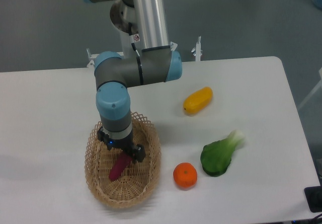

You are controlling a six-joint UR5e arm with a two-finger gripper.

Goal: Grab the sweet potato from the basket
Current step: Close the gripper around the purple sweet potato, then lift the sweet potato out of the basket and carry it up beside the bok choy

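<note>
The tan wicker basket (103,189) sits at the front left of the white table. The reddish-purple sweet potato (117,169) lies inside it, slanting from upper right to lower left. My gripper (124,157) reaches straight down into the basket from above, right over the tuber's upper end. The fingers are spread wide on both sides of the wrist, and the tuber's top end disappears between them. The jaws are open and do not press on it.
A yellow-orange oblong fruit (197,100) lies right of the arm. An orange (185,175) sits just right of the basket, with a green leafy vegetable (220,154) beyond it. The table's front edge runs close below the basket.
</note>
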